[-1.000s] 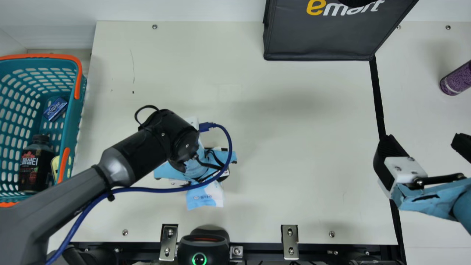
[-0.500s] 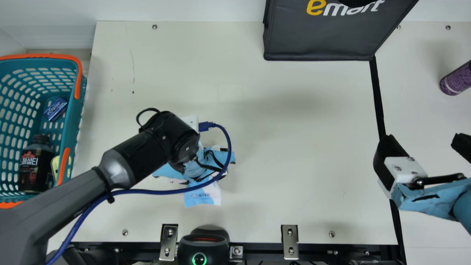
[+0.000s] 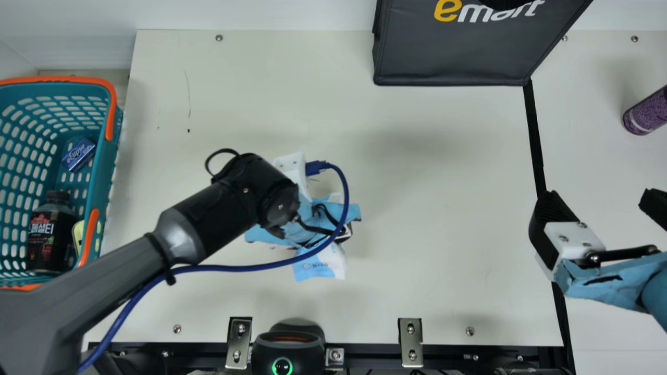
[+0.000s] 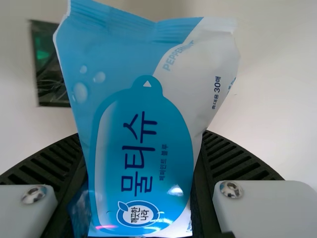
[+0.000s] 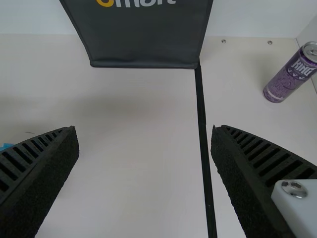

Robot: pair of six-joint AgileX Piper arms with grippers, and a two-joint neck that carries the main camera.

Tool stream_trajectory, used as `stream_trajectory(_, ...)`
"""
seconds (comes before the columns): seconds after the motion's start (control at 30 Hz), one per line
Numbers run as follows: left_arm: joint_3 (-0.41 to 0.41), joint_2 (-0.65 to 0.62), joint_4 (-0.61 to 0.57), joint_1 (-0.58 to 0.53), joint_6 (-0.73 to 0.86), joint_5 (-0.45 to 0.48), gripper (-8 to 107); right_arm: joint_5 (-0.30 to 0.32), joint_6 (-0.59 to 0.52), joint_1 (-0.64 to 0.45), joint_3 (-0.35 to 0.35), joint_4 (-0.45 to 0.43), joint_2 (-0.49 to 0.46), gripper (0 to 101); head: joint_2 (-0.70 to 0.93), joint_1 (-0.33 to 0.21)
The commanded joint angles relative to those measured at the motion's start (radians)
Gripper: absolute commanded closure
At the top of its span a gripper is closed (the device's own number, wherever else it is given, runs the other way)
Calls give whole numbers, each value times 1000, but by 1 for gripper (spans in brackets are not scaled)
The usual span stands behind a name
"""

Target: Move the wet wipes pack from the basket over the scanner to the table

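In the main view my left gripper (image 3: pixel 318 221) is over the left-middle part of the table (image 3: pixel 417 208), its fingertips hidden beneath the arm. The blue and white wet wipes pack (image 3: pixel 324 264) sticks out below it. Seen from the left wrist, both ribbed fingers of my left gripper (image 4: pixel 141 139) press on the sides of the wipes pack (image 4: pixel 143 114), which covers the gap. The black scanner (image 3: pixel 287 346) stands at the table's near edge, green ring lit. At the right, my right gripper (image 3: pixel 604 205) is open and holds nothing; the right wrist view shows that gripper (image 5: pixel 143 134) spread wide above the table.
The teal basket (image 3: pixel 108 172) at the left holds a dark bottle (image 3: pixel 51 232), a small blue pack (image 3: pixel 79 154) and a yellowish item. A dark bag (image 3: pixel 453 52) stands at the back, a purple can (image 3: pixel 646 112) at the far right. Metal brackets (image 3: pixel 410 341) line the near edge.
After a slight shift left, my left arm has moved right and somewhat toward the back, carrying the wipes pack along. My right arm has kept still.
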Motion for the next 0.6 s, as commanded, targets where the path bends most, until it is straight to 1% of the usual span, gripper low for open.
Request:
stream_trajectory(0.0,-37,30,6,-11,-5,-4,107,0,0,0,0,0,0,6,0,-30)
stream_trajectory(0.2,-150,122,28,-46,-32,2,107,0,0,0,0,0,0,6,0,-30)
stream_trajectory(0.57,-387,287,89,-93,-93,58,107,-2,0,0,0,0,0,6,0,-30)
